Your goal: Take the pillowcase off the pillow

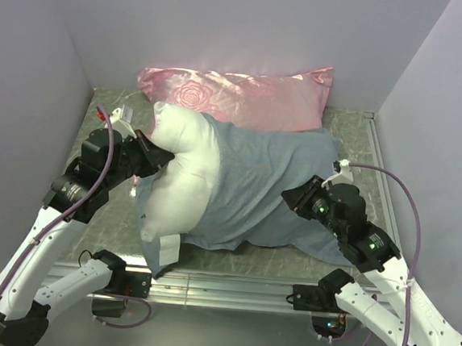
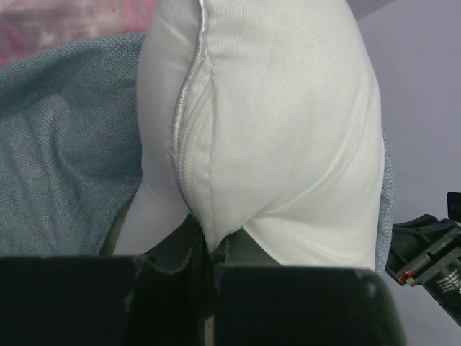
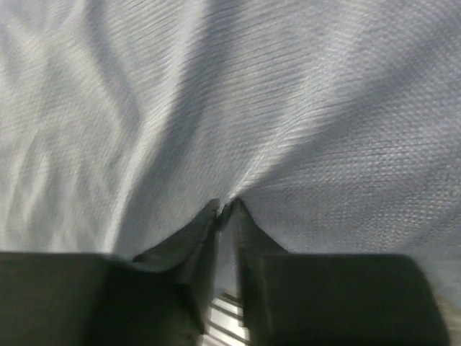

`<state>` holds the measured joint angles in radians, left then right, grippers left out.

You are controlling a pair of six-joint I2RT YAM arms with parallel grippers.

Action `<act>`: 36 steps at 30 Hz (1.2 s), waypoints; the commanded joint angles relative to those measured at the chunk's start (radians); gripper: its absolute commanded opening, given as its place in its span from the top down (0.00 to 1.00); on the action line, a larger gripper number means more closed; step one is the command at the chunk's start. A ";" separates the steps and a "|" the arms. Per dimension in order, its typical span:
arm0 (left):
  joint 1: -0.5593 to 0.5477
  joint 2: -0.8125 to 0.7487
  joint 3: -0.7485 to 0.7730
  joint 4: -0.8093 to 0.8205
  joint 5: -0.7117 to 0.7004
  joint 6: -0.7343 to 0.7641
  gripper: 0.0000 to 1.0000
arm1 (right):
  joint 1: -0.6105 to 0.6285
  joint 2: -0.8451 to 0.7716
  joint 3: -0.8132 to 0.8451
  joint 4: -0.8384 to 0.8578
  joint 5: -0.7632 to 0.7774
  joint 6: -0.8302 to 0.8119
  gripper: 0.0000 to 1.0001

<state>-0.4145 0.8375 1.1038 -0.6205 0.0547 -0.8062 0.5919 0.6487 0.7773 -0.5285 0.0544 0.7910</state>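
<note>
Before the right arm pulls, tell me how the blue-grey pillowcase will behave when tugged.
Probably floppy: the pillowcase lies in soft wrinkles and puckers where the right pincer pinches it. It may drag rather than slip, since the weave looks matte and it covers much of the pillow. Probably light for its size, as it looks like thin cloth.

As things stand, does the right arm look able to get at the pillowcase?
Likely yes. The right gripper sits against the blue-grey pillowcase, fabric puckering at its tips, and nothing lies over the cloth there. The left gripper, shut on the white pillow at its seam, is clear on the opposite side.
</note>
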 commanded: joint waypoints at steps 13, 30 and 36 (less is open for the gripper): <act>0.014 0.121 0.514 0.016 -0.049 0.052 0.99 | -0.363 0.071 0.063 -0.096 0.101 -0.110 1.00; 0.023 0.219 0.990 -0.099 -0.069 0.049 1.00 | -0.958 0.276 0.037 0.030 -0.200 -0.174 1.00; 0.023 0.135 0.762 -0.052 -0.049 0.033 0.99 | -0.988 0.250 0.071 0.022 -0.202 -0.162 1.00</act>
<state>-0.4156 1.0832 1.9045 -0.9440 0.1078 -0.7639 -0.3565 0.9237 0.8185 -0.5385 -0.2775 0.6712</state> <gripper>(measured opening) 0.063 0.005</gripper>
